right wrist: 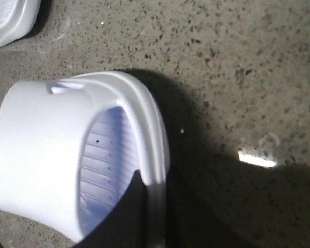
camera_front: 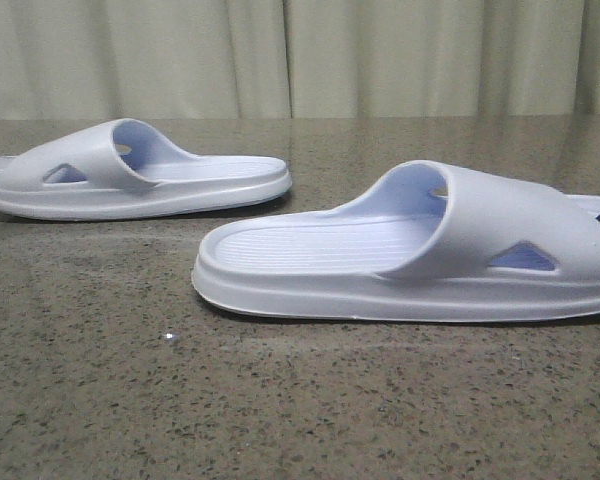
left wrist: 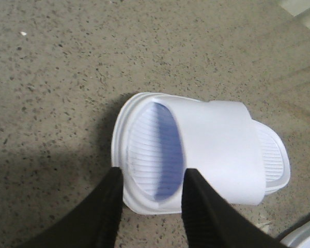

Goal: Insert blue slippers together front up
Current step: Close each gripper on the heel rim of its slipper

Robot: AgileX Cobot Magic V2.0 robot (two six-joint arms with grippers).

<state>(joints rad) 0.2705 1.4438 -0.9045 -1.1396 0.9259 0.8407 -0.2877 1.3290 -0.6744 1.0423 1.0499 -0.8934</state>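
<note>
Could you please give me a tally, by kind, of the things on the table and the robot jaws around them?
Blue slippers: 2 (far-left slipper, near-right slipper)
Grippers: 2 (left gripper, right gripper)
Stone-patterned table: 1
Total: 5

Both blue slippers are showing a pale lavender-blue, almost white where light is hitting them. The left slipper near the worktop's left edge is showing a deeper blue inside its strap and triangular cut-out. The right slipper towards the right edge is displaying fine parallel ribs across its footbed. The left gripper is showing matte black fingers with faint ridging. The worktop is appearing grey-brown, speckled with dark and pale flecks like stone. Behind its far edge, a curtain is hanging in pale grey-green folds.
</note>
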